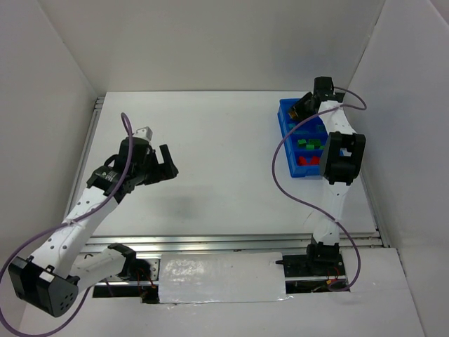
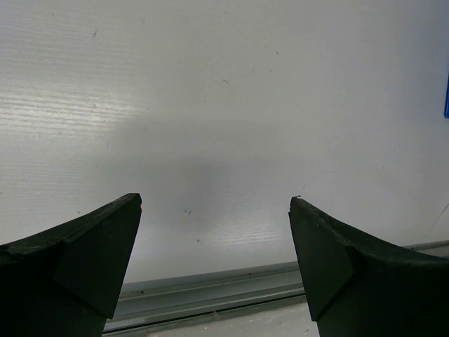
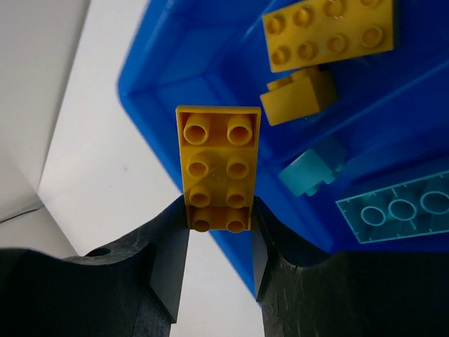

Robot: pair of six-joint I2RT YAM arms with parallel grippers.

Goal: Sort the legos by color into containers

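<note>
Right gripper: narrow, its two black fingers clamped on the long sides of a yellow brick, at the far right of the table.
Held yellow brick: two studs by four, studs facing the wrist camera, one short end between the fingertips and the rest reaching out over the far end of the bin.
Bin: bright blue, rectangular, with dividers; it stands at the far right, long side running near to far.
Farthest compartment: a flat yellow piece and a small yellow block, close together.
Next compartment: a small teal block and a long teal piece.
Nearer compartments: green bricks, then red bricks at the near end.
Left gripper: jaws spread wide, nothing between them, above bare white table on the left, well apart from the bin.
</note>
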